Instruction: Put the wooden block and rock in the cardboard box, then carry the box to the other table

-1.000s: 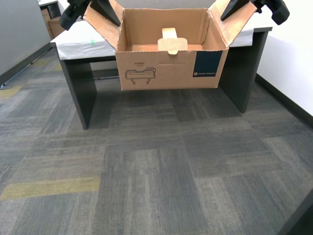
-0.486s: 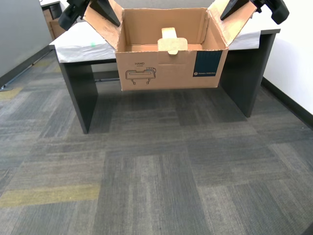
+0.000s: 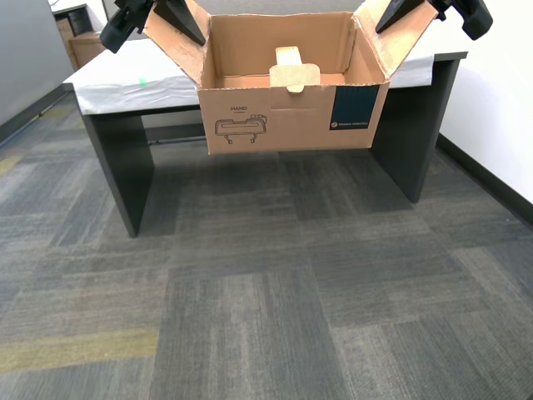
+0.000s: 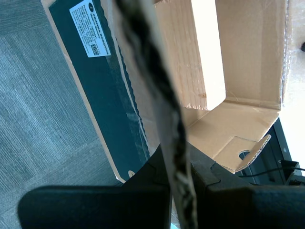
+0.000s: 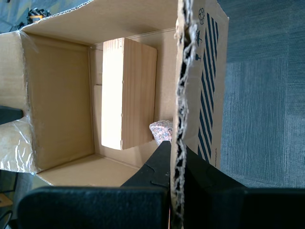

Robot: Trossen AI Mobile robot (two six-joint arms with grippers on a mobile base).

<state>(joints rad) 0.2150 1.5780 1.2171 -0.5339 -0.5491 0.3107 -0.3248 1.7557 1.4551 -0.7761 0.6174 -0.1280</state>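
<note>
The first hand [image 5: 177, 191] is pinched tight on a side flap of the cardboard box [image 3: 287, 117], the torn corrugated edge squeezed between its fingers. The second hand [image 4: 180, 186] is likewise clamped on the opposite flap. Together they hold the box in the air above the carpet [image 3: 266, 283], in front of the white-covered worktop [image 3: 125, 79]. Inside the box, just beyond the first hand, the wooden block [image 5: 128, 93] lies on the bottom and the rock [image 5: 161, 130] sits beside its near end, close to the gripped wall. Compared with a second ago, the worktop and floor have shifted in the exterior view while the box keeps its place between the hands.
</note>
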